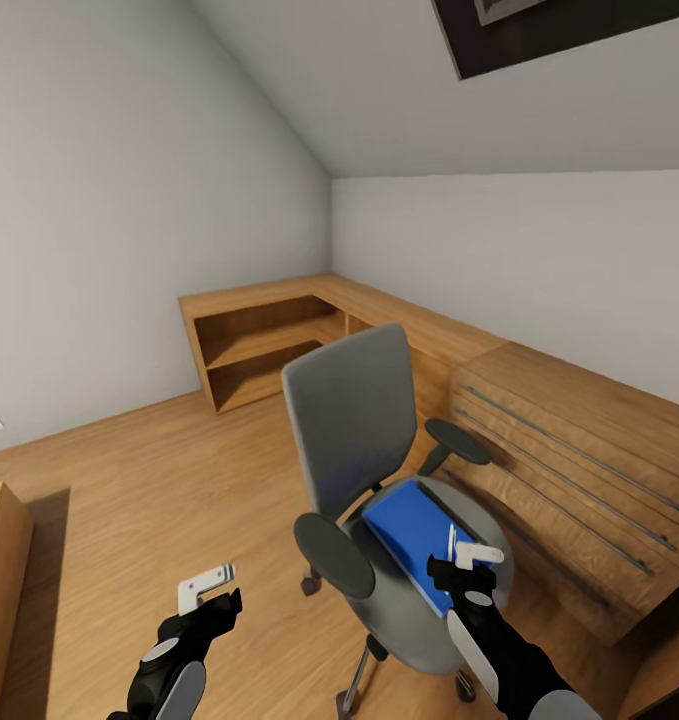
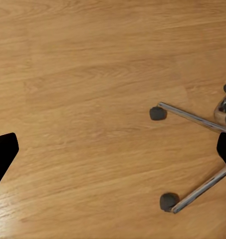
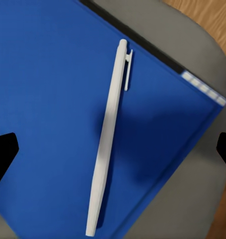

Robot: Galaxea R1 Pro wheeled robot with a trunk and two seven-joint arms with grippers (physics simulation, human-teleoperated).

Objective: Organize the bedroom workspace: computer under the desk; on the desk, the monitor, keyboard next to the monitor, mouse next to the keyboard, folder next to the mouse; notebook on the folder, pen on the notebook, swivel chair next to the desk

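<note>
Even soft light, perhaps slightly blurred

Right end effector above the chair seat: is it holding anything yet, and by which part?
Nothing is held. The right end effector hangs open above the white pen, which lies flat on the blue folder, untouched between the spread fingertips.

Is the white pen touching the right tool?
Apart. In the right wrist view, the white pen lies on the flat blue folder, both fingertips wide of it.

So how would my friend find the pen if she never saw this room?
Look for the grey swivel chair in front of the wooden desk. On its seat lies a flat blue folder. The pen is the thin white stick lying on top of that blue.
</note>
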